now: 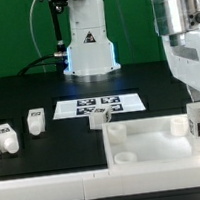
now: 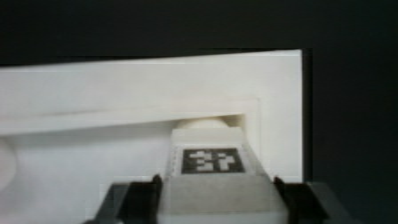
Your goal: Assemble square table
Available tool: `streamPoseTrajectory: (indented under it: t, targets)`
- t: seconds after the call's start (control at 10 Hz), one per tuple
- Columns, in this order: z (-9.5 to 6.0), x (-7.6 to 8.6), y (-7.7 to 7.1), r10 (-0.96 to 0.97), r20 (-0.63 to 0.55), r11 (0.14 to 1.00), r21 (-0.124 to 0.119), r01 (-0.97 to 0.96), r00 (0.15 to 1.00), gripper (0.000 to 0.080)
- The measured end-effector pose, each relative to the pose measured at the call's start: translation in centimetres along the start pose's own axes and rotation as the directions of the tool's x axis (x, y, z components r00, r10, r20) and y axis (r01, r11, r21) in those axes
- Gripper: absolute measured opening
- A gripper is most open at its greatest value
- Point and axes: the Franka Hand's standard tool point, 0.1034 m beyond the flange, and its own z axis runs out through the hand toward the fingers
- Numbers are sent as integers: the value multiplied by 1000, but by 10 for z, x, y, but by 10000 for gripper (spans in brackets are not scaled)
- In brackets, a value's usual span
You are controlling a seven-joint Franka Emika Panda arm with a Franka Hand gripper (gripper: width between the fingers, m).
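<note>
Claw gripped a tagged leg, upright at a corner of the tabletop. The other corners held no leg. Two other legs sat loose on the exterior view's left; most assembly seemingly remained.

Black table: carried everything.
Marker board: lay mid-table.
Legs: two stood toward the exterior view's left of the marker board.
Tray top: lay before the marker board.

A warning triangle marks the arm base, a coded tag the leg.
</note>
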Motion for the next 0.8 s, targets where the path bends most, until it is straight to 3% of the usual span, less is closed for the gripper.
streamPoseTrajectory:
  t: [0.1,0.2,0.3,0.4,0.5,0.6,0.8]
  targets:
    - [0,0,-1,-48,-3,999,7,48,999,285]
    - [0,-1,-2,-137,-9,990,22,138,990,438]
    - [1,0,-3,-362,-37,931,28,363,931,566]
    - [1,-2,-3,-561,-52,827,9,562,826,566]
    - [0,-3,-3,-681,-56,731,-5,682,730,632]
    - [1,-1,-3,-686,-56,727,-6,687,725,644]
    - [1,0,-3,-786,-56,617,-15,787,615,649]
